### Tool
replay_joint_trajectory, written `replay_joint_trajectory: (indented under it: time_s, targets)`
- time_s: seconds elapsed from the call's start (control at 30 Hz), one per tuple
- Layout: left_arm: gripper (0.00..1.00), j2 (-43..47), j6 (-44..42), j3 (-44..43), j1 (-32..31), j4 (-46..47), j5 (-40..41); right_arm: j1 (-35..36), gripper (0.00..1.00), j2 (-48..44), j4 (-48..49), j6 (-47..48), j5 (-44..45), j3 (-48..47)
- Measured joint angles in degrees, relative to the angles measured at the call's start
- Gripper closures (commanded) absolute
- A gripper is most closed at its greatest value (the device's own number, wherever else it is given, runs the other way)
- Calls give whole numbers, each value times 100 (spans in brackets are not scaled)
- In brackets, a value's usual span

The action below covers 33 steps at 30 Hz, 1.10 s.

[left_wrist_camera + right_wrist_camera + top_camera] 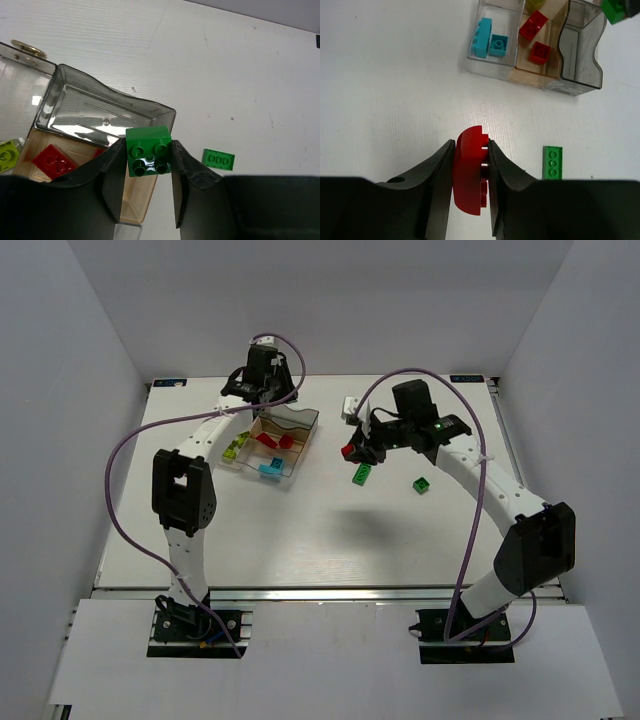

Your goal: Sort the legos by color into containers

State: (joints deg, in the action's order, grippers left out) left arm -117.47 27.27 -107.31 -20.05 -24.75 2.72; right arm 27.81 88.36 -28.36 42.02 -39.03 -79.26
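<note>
Pincer on left nipping green brick (beside tray edge), right pincer nipping red brick.

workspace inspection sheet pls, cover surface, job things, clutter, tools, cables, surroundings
surface: white table
job's things: tray holds red bricks, blue bricks and yellow-green bricks; long green brick and small green brick loose on the table
clutter: small black tags at the far corners
tools: left tool shut on a square green brick; right tool shut on a rounded red brick
cables: purple cables loop along both arms
surroundings: white walls
</note>
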Motion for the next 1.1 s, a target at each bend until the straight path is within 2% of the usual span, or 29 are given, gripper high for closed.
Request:
replay_joint_trajectory:
  time_s: [0.27,0.5,0.8,0.87,0.93,1.03,1.1]
  targets:
    - [100,-131,-144,-4,24,188,339,-289,100,98,291,-697,-96,-24]
    - [100,-595,-203,-52,24,273,494,-411,100,101,461,-1154,-181,-24]
    - [99,-1008,-240,-387,24,251,616,-457,100,101,656,-1491,-236,-24]
    - [87,-1106,-240,-533,24,256,638,-459,100,101,695,-1502,-236,-22]
    - [70,-1224,-240,-686,24,221,656,-457,100,101,737,-1506,-238,-11]
    - [60,-1390,-238,-879,24,146,682,-459,100,101,756,-1508,-236,-7]
    - [60,-1436,-234,-896,24,107,699,-459,100,101,776,-1515,-238,-7]
